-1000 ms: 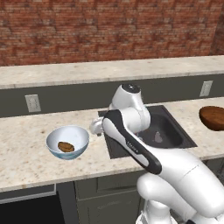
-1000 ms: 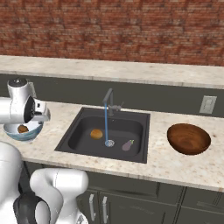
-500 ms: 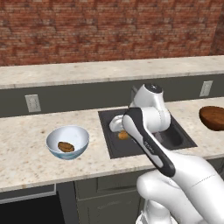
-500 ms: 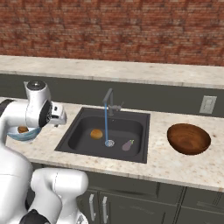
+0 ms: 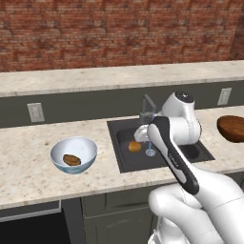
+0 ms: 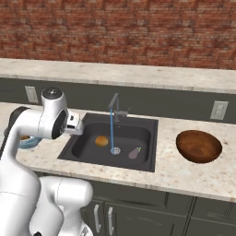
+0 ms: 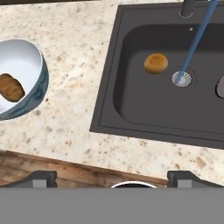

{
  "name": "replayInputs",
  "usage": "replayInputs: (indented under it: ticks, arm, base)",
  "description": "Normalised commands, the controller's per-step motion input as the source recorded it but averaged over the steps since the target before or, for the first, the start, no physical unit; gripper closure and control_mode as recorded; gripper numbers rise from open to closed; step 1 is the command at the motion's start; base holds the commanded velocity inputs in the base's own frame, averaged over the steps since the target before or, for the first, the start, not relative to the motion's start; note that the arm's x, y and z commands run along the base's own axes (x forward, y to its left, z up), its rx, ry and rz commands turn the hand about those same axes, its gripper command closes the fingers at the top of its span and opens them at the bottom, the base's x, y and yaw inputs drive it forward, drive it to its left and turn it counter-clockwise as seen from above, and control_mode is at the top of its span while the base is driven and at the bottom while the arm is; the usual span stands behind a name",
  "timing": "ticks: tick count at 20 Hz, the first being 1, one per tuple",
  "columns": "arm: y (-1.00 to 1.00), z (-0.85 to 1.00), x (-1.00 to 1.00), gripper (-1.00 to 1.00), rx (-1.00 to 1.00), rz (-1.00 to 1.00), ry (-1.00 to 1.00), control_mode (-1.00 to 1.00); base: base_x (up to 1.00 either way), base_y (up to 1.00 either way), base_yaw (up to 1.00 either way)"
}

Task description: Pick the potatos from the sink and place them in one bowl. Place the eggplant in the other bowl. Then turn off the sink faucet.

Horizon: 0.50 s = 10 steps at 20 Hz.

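White glossy arm (image 5: pixel 190 186) of rounded, bulbous segments, a dark band along one link, grey-capped round joint on top; two small dark fingertips (image 7: pixel 41 178), blocky, squared-off.

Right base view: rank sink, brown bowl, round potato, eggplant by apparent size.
1. sink
2. brown bowl, though it sits slightly nearer the camera
3-4. round potato and eggplant: look about equal, too close to rank.
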Motion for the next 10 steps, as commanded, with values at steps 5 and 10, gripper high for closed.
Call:
replayInputs:
  ticks: [5, 10]
  arm:
    - [-0.3, -0.14, 0.0, -1.0, 0.0, -0.06, -0.01, -1.0]
    - [-0.26, -0.24, 0.0, -1.0, 0.0, -0.05, -0.06, -1.0]
  base:
    - [0.0, 0.0, 0.0]
    - [0.0, 0.0, 0.0]
